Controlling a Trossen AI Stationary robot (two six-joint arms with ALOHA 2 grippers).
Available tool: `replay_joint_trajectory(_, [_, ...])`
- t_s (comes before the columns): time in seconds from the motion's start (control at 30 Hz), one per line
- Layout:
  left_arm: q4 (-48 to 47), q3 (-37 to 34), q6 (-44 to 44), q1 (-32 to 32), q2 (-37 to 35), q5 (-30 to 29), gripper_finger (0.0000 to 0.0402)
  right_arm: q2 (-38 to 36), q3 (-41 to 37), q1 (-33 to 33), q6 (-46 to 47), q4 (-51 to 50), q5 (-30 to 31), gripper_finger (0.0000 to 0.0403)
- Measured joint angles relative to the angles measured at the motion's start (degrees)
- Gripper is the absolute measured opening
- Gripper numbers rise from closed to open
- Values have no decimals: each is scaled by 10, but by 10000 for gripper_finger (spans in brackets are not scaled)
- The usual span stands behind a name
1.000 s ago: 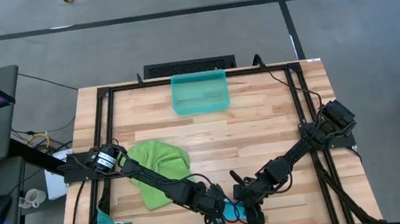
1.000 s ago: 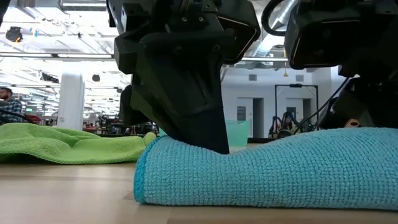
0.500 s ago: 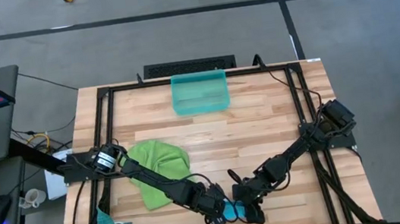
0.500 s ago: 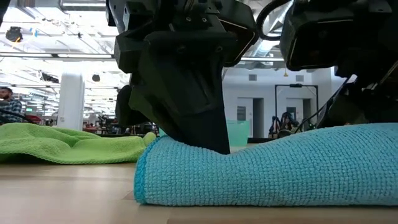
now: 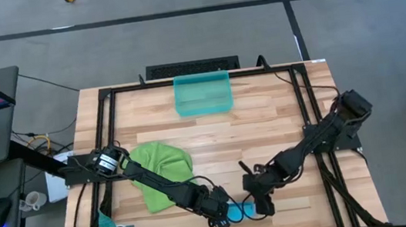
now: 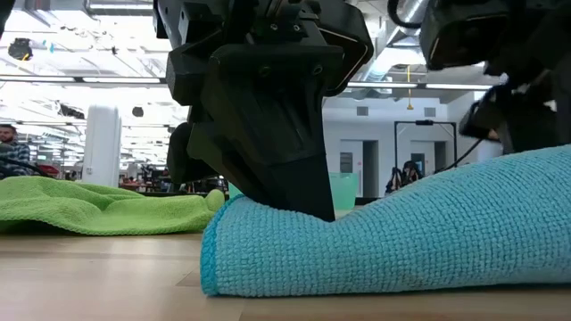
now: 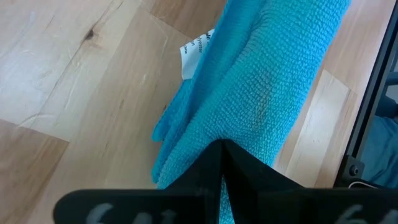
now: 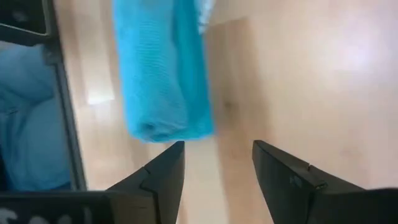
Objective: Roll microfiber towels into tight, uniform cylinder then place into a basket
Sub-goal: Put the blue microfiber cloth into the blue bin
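Blue microfiber towel lies rolled at the table's near edge, pinched by your closed left gripper; your right gripper, fingers apart and empty, should regrip squarely before lifting.

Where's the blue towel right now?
In the high view the blue towel lies rolled at the table's near edge, centre, between the left gripper, shut on it, and the open right gripper.

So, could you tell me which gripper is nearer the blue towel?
Left. The left gripper is shut on the blue towel; the right gripper is open, just off its end.
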Motion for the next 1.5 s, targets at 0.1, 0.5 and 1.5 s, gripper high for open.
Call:
replay_joint_trajectory(0.1, [0,0,0,0,0,0,11,-30,0,3,0,-26,22,212])
replay_joint_trajectory(0.5, [0,0,7,-1,0,-15,11,-57,1,138,45,-68,248,212])
replay_joint_trajectory(1.5, [9,-1,8,0,0,-16,11,35,35,34,-87,197,-1,212])
